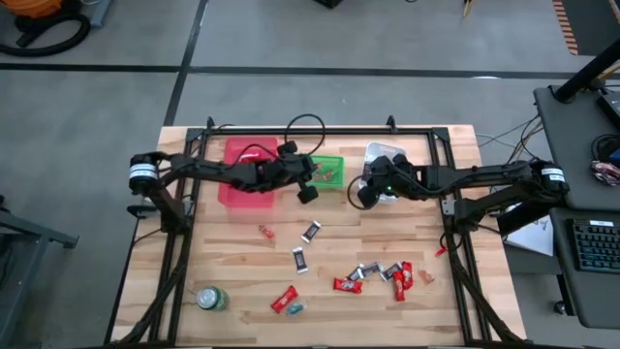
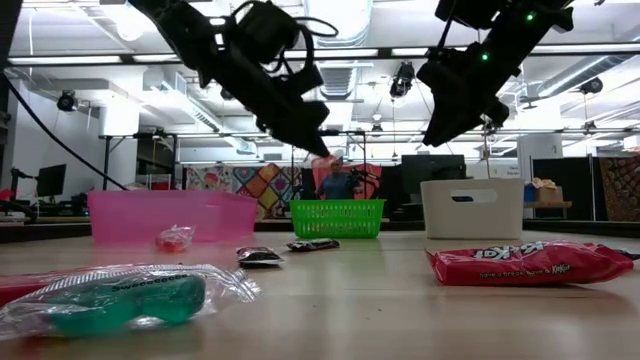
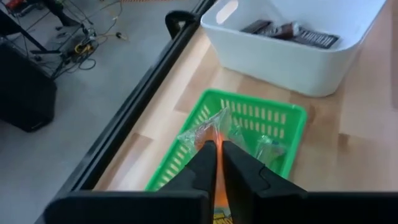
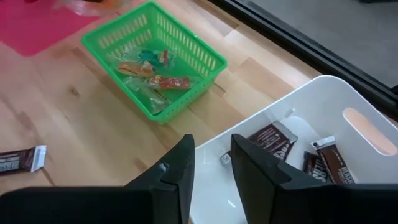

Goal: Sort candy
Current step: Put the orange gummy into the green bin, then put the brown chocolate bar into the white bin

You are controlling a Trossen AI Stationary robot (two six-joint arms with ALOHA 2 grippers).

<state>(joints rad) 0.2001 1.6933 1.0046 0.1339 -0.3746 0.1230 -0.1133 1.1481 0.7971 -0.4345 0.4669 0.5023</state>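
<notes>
Overhead, the left gripper (image 1: 307, 193) hangs just beside the green basket (image 1: 327, 171), the right gripper (image 1: 366, 194) at the white bin (image 1: 386, 155); most candy (image 1: 373, 274) lies scattered on the desk (image 1: 232, 252) nearer the front edge. Level with the desk, a red bar (image 2: 530, 263) lies close by. Past the left wrist, the fingers (image 3: 202, 165) pinch a clear-wrapped orange sweet (image 3: 210, 132) above the basket. Past the right wrist, the fingers (image 4: 177, 171) stand spread and empty above the bin's brown bars (image 4: 272, 138).
</notes>
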